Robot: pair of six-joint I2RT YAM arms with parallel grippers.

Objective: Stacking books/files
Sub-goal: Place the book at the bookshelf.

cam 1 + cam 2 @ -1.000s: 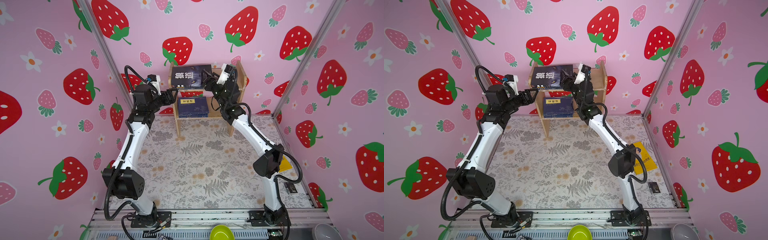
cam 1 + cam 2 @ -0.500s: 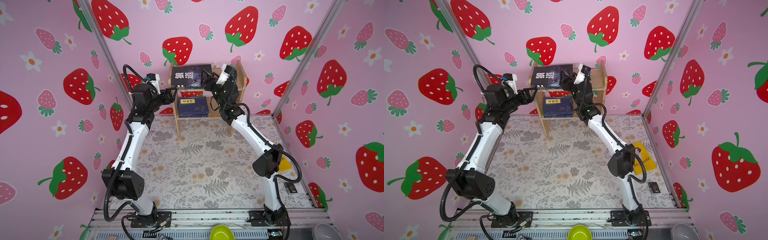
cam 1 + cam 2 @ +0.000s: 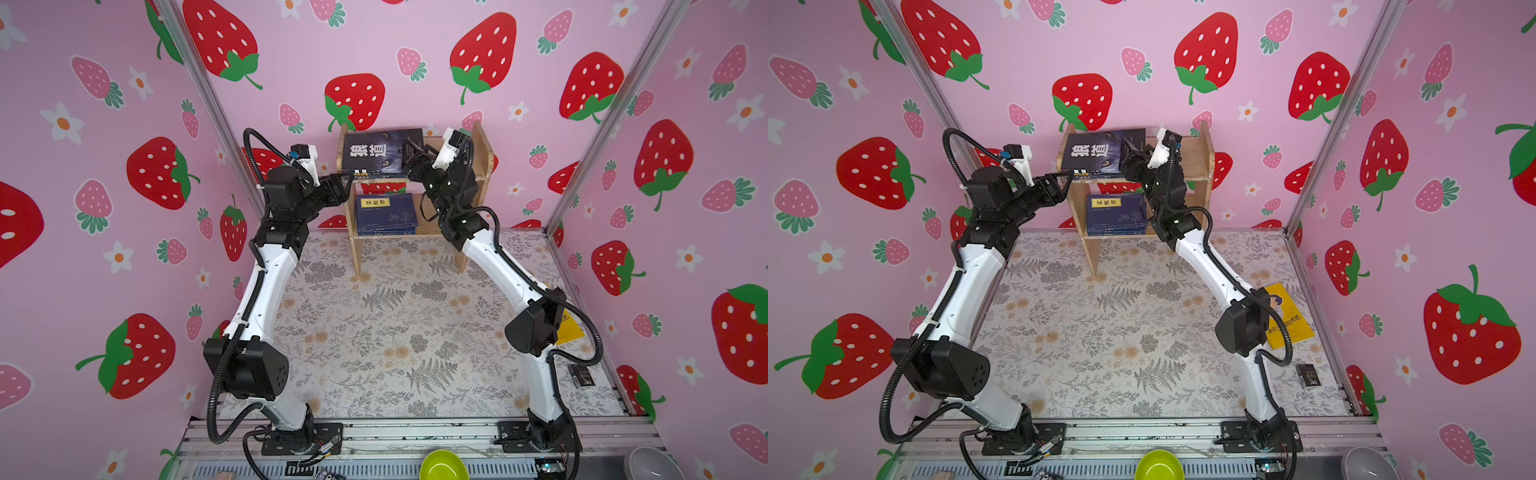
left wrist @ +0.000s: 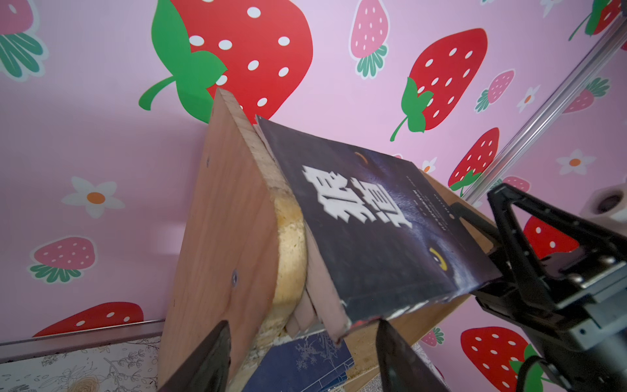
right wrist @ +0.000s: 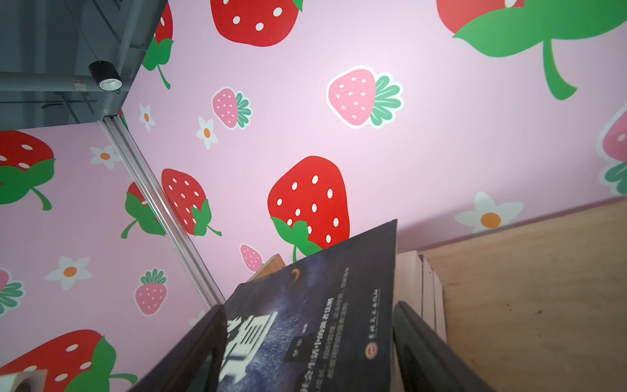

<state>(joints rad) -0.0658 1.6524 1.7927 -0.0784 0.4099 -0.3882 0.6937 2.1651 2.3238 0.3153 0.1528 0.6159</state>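
left gripper [image 4: 302, 325]: jaws apart, straddling the black book's [image 3: 380, 151] front corner.
black book: on the pile [image 5: 429, 288] on the shelf's [image 3: 484, 160] top board, corner jutting out.
right gripper [image 5: 308, 305]: jaws flank its right edge; whether they pinch is unclear.
risk: an uneven push could slide it off the front.

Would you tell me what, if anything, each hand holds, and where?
Left hand: nothing; its fingers stand apart around the front corner of the black white-titled book. Right hand straddles that book's right edge; whether it grips cannot be told.
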